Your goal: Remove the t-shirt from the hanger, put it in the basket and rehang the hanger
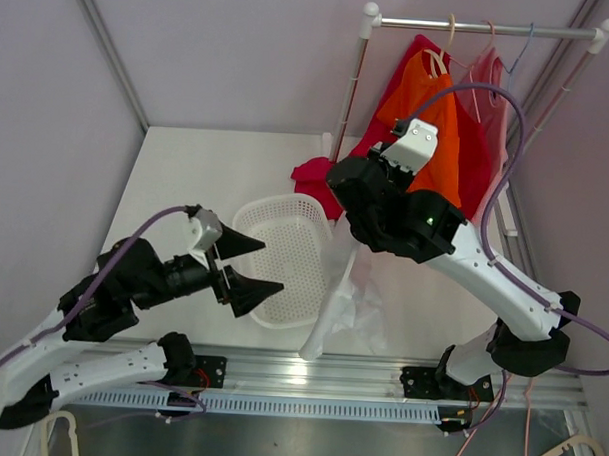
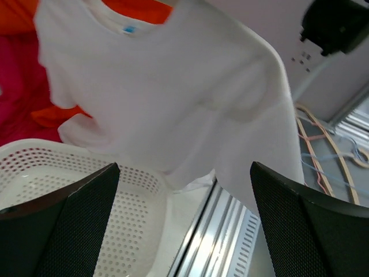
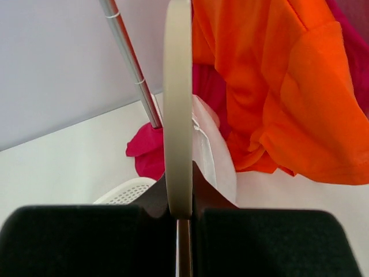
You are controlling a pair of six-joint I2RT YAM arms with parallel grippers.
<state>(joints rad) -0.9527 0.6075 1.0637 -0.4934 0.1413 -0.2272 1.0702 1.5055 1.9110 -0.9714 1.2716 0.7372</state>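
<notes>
The right gripper [image 3: 184, 214] has its jaws pressed together on a cream hanger [image 3: 177, 104], pinching it edge-on from both sides. The white t-shirt [image 2: 173, 98] is still on that hanger. It hangs below the right wrist and ends in the air above the table [image 1: 216, 175] just beside the right rim of the basket [image 1: 299, 243]. Whether the cloth touches that rim cannot be told.

The basket is white plastic with a perforated bottom and walls. From above, only its own bottom shows inside it, and the t-shirt's hem lies outside it on the near right side.

The left gripper [image 1: 271, 265] hovers at the basket's left side with its jaws spread wide, pointing across the basket toward the t-shirt and touching nothing. In its own view the t-shirt fills the space above and between its fingers [image 2: 75, 225], collar uppermost, with the basket's rim below.

Behind the right arm stands a rack [image 1: 482, 28] with an orange shirt [image 1: 429, 97] and red garments hanging from it. A red cloth [image 1: 311, 173] lies on the table at the foot of the rack's left pole, just behind the basket.
</notes>
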